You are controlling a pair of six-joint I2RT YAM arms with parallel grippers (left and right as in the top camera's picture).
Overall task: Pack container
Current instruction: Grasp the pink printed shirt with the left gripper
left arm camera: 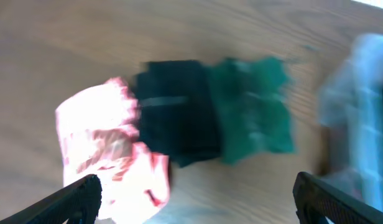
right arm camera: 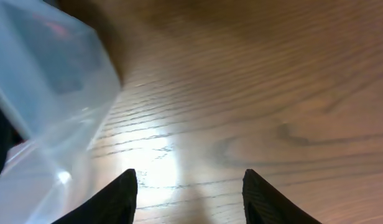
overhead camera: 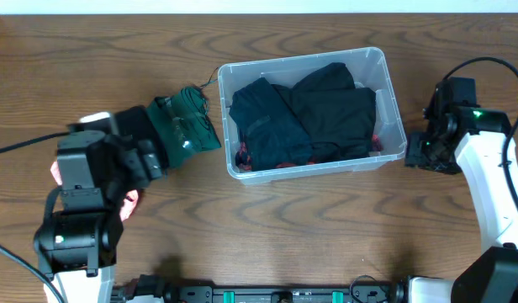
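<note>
The left wrist view is blurred: a green cloth (left arm camera: 253, 109), a black piece (left arm camera: 176, 112) and a pink-and-white item (left arm camera: 104, 149) lie side by side on the table (overhead camera: 326, 236), their edges smeared. From overhead the left arm hides most of the black and pink ones. The left gripper (left arm camera: 198, 179) has its fingers spread wide with nothing between them. The right gripper (right arm camera: 188, 177) is likewise spread over bare wood, just right of the container (overhead camera: 326, 167). It sits at the far middle of the table, clear-walled, with rounded corners and a rolled rim, filled with dark folded garments (overhead camera: 301, 114). Red shows through low at its near wall.
</note>
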